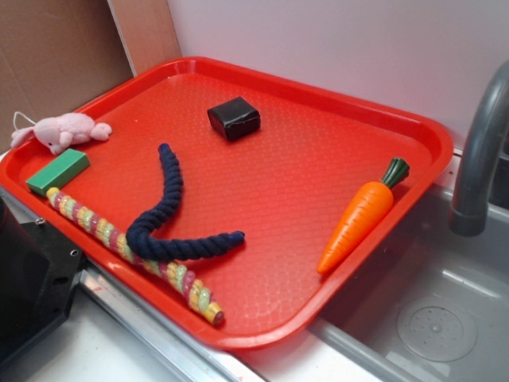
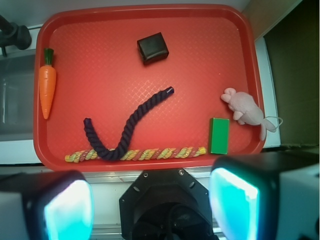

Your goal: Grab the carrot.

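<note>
Carrot (image 1: 359, 223) in full view; hand (image 2: 150, 207) cropped by frame.

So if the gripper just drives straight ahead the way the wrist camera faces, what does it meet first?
Probably the navy rope near the middle of the red tray, not the carrot, which lies far off at the tray's edge. The gripper is open and well short of the tray; depth is unclear.

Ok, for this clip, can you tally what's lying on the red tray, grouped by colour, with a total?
Orange: 1, the carrot
Black: 1, the black block
Dark blue: 1, the navy rope
Multicoloured: 1, the striped rope stick
Green: 1, the green block
Pink: 1, the pink plush toy
Total: 6 items on the red tray
</note>
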Robot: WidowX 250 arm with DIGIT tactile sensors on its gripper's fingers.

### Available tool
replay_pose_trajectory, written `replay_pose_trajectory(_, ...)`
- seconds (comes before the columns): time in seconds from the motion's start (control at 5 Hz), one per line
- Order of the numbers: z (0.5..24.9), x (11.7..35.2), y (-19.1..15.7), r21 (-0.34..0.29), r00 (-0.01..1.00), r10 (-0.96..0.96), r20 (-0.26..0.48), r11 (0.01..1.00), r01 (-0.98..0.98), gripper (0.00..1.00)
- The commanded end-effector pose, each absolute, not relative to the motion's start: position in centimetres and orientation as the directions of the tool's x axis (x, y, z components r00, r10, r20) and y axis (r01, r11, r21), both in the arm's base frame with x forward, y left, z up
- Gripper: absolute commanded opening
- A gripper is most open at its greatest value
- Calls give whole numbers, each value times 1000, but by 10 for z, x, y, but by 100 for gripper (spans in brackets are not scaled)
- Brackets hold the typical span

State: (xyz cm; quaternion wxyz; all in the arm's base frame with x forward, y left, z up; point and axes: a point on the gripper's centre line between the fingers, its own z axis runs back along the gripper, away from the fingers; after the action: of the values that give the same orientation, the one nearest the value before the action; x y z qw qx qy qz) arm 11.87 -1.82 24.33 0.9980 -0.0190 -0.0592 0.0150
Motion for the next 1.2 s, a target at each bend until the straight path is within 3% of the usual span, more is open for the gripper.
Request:
replay_pose_trajectory(0.0,243,119,-18,-40,993,32,118,999,-28,100)
replay_pose_trajectory(0.2,219,166,-46,-100,982,23,190,995,-4,100)
replay_pose_trajectory(0.4,195,214,-88,-105,977,-8,213,994,32,100)
replay_pose_trajectory(0.6,167,230,-104,-155,981,72,179,987,-44,100)
replay_pose_trajectory(1.0,167,230,-104,-155,981,72,179,987,-44,100)
